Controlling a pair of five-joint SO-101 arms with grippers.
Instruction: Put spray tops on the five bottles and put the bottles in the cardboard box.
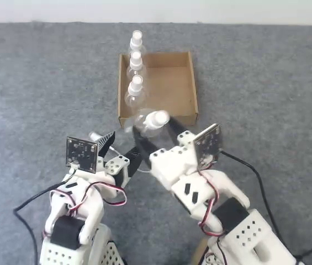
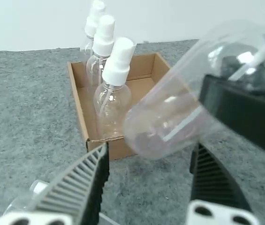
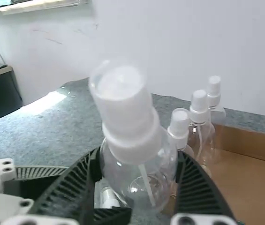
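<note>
A clear bottle with a white spray top [image 1: 154, 120] hangs tilted just above the near wall of the cardboard box [image 1: 192, 83]. My right gripper [image 1: 154, 132] is shut on its body, as the right wrist view confirms for gripper [image 3: 137, 174] and bottle [image 3: 127, 140]. Three capped bottles [image 1: 135, 91] stand in a row along the box's left side [image 2: 111, 98]. Just left of the held bottle [image 2: 170, 117], my left gripper [image 2: 151, 157] is open and holds nothing. Another clear bottle [image 1: 94, 136] lies on the carpet beside it.
Grey carpet covers the table. The right half of the box floor [image 3: 249, 173] is bare cardboard. Both arms' bases and cables crowd the near edge. A white wall rises behind the box.
</note>
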